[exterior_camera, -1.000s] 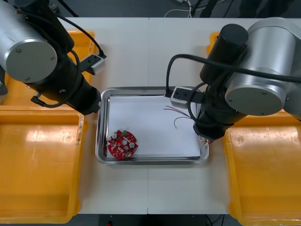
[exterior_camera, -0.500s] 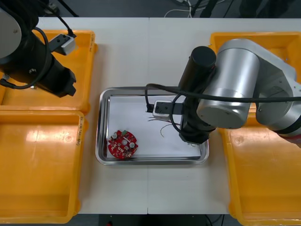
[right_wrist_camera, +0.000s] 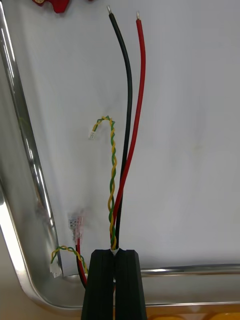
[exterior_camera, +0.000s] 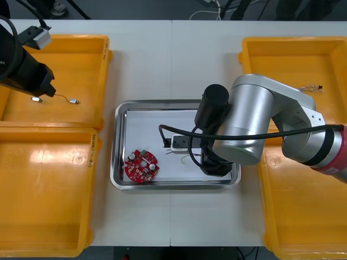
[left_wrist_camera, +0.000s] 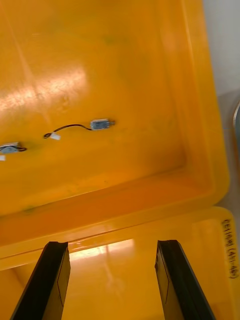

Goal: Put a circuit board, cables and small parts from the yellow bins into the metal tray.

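Observation:
My right gripper (right_wrist_camera: 116, 260) is shut on a bundle of cables: a black and red pair (right_wrist_camera: 131, 100) and a twisted yellow-green one (right_wrist_camera: 112, 165), all lying out over the white floor of the metal tray (right_wrist_camera: 25, 150). In the front view the right arm (exterior_camera: 244, 130) hangs over the tray's (exterior_camera: 115, 162) right half, with cable ends (exterior_camera: 184, 158) showing beside it. A round red circuit board (exterior_camera: 142, 166) lies in the tray's near left corner. My left gripper (left_wrist_camera: 114, 280) is open above the rim of the far left yellow bin (left_wrist_camera: 125, 50). Small metal parts (left_wrist_camera: 101, 123) lie in that bin.
Another short twisted cable with a white connector (right_wrist_camera: 62, 252) lies by the tray's rim next to my right fingers. The far right bin (exterior_camera: 282, 54) holds a small cable (exterior_camera: 312, 86). The two near bins (exterior_camera: 43, 195) flank the tray.
The left arm has swung away from the tray to the far left bin. The right arm has moved left and deeper over the tray, carrying the cables along.

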Robot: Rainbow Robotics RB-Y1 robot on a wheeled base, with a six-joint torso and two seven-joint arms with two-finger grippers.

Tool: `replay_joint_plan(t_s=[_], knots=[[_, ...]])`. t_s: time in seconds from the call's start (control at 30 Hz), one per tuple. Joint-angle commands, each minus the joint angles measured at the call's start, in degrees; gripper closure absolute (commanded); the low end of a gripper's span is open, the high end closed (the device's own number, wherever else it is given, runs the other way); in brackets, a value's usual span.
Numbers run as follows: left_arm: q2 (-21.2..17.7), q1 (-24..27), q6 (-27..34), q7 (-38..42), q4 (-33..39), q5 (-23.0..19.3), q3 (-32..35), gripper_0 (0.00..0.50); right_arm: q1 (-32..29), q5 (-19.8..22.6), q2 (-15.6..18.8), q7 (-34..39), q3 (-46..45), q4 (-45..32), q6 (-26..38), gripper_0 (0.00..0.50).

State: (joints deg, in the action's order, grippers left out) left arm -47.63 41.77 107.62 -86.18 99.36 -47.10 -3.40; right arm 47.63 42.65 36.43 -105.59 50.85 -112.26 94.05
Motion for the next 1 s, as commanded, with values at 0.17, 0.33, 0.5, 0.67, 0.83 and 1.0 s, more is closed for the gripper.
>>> replay_joint_plan(t_s=[0.17,0.33,0.5,0.67,0.83,1.0], knots=[[-3.7,3.23,-0.66,-11.11,-6.2,2.36,6.04,0.0,1.94,-1.26,-1.01,-3.65,2.5,1.78,-3.53,0.5],[-3.97,5.16,-1.45,-13.13,-11.56,5.44,6.57,0.0,2.02,-2.66,-1.27,-5.15,3.56,2.4,-4.23,0.5],[-3.97,5.78,-4.87,-14.28,-15.51,7.46,6.83,0.0,2.02,-3.19,-1.36,-6.2,4.26,3.01,-4.32,0.5],[-3.97,5.95,-8.39,-15.42,-18.94,8.25,6.83,0.0,1.94,-3.37,-1.36,-6.55,4.26,2.93,-4.23,0.5],[-3.97,6.04,-11.38,-16.56,-21.67,8.6,6.92,0.0,1.94,-3.89,-1.62,-6.55,4.26,2.93,-4.23,0.467],[-3.97,6.21,-13.22,-17.79,-23.86,8.78,6.92,0.0,1.94,-4.42,-1.97,-6.29,4.26,3.01,-4.14,0.307]])
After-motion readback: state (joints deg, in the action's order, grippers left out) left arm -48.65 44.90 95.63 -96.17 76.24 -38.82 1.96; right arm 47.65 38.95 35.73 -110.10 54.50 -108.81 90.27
